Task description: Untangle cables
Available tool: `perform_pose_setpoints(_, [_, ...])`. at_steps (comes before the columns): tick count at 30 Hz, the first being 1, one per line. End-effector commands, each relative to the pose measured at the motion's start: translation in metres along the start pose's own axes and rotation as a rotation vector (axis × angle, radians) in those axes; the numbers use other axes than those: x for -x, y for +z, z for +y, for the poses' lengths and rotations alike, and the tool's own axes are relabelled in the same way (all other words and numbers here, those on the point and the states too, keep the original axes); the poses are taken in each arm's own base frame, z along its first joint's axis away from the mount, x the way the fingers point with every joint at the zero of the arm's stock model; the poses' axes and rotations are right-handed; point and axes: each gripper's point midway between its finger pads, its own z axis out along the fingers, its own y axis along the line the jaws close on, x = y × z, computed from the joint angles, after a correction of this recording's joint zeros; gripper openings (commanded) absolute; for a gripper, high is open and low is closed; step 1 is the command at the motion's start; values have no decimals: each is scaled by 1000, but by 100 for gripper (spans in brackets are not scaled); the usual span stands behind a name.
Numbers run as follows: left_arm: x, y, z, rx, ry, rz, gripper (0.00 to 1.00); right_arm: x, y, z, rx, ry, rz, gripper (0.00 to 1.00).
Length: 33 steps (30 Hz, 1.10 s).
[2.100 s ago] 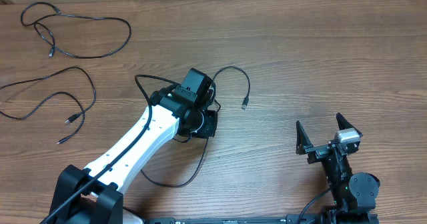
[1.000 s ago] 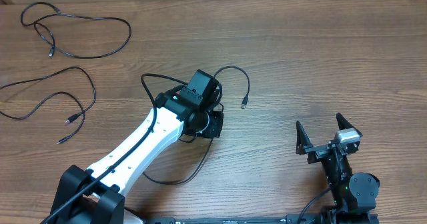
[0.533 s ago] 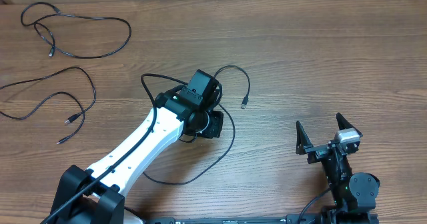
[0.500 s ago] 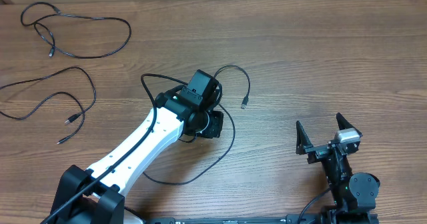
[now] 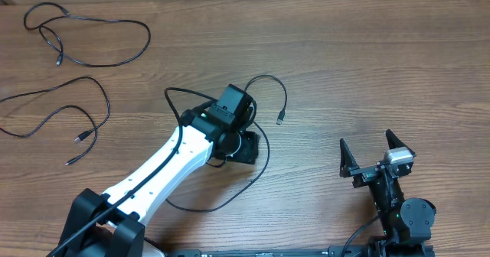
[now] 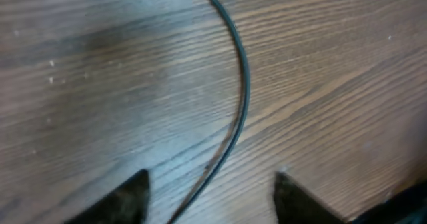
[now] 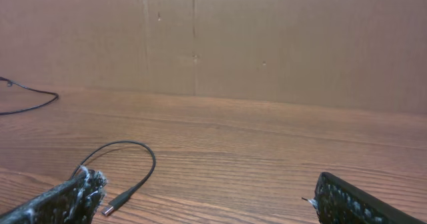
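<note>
Left gripper (image 6: 212, 194) stands open astride the loose cable (image 6: 245, 84) at table centre, right gripper (image 5: 366, 138) wide and empty at 4 o'clock, so a careless lift may snag the cable's loop and retangle it.

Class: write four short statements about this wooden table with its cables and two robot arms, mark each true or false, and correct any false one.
1. The left gripper is shut on the thin black centre cable. False: its jaws stand apart, and the cable lies on the wooden table between them.
2. Two other thin black cords, the upper-left cable and the lower-left cable, lie apart from each other. True.
3. The right gripper holds a plug. False: it is open and empty.
4. The centre cable's small plug lies free on the wood. True.
</note>
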Motion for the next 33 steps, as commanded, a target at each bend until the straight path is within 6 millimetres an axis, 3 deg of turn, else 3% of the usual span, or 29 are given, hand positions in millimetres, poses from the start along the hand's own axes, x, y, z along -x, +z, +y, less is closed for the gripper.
perform_pose_setpoints(1, [-6, 6, -9, 3, 65, 8, 72, -2, 0, 0, -4, -2, -3, 100])
perform_pose_setpoints(8, [-7, 11, -18, 74, 147, -33, 89, -2, 0, 0, -4, -2, -2, 100])
perform_pose_setpoints(20, [-7, 14, -20, 100, 211, -41, 96, -2, 0, 0, -4, -2, -2, 100])
perform_pose_setpoints(33, [-40, 73, 1, 161, 256, 188, 99, -2, 0, 0, -4, -2, -3, 100])
